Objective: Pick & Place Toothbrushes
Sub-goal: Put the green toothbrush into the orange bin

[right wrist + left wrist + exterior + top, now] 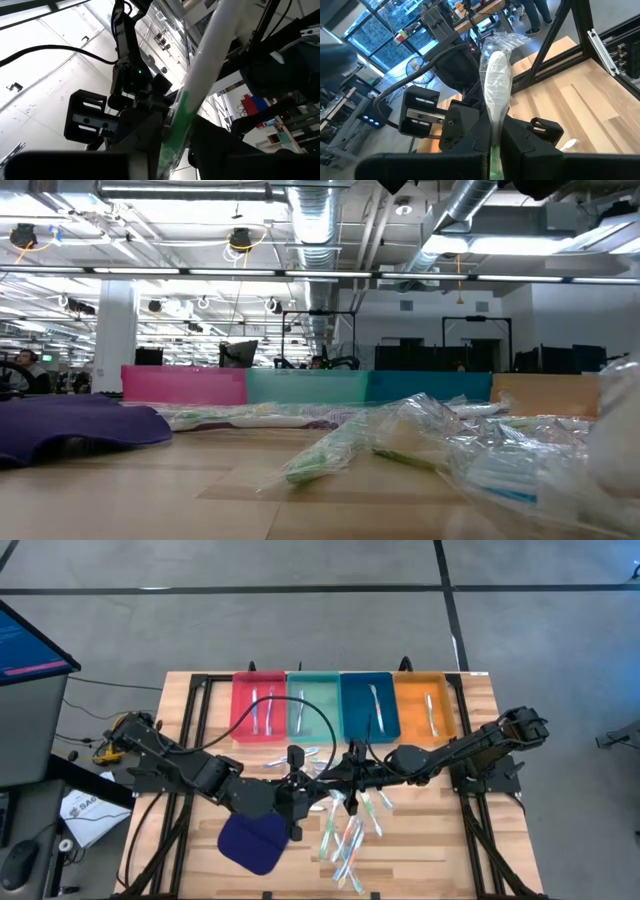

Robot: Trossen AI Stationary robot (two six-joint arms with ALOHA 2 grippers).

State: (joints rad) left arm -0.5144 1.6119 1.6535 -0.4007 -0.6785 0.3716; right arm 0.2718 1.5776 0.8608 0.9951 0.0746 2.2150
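Observation:
Above the middle of the table my left gripper (298,792) and my right gripper (347,782) face each other. The left is shut and the right is closing on one toothbrush (496,90), which has a white head, a green handle and a clear wrapper. The same toothbrush (200,75) runs away between the right fingers. Several loose wrapped toothbrushes (350,832) lie on the wood below and toward the near edge, and they also fill the low view (330,452). More toothbrushes lie in the four trays at the far edge. My left gripper (495,152) pinches the toothbrush's green handle (493,159) between its two fingers. The toothbrush sticks out forward past the fingertips, with its wrapped white head (497,82) away from the gripper and clear of the table. My right gripper (172,150) has its two fingers on either side of the green part of the handle (181,117). The shaft runs on beyond the fingertips toward the left gripper. The toothbrush is lifted clear of the table.
Red (240,705), teal (325,690), blue (352,705) and orange (445,705) trays stand in a row at the far edge. A dark blue cloth pad (252,842) lies near the front left. Bare wood shows on the right (430,840).

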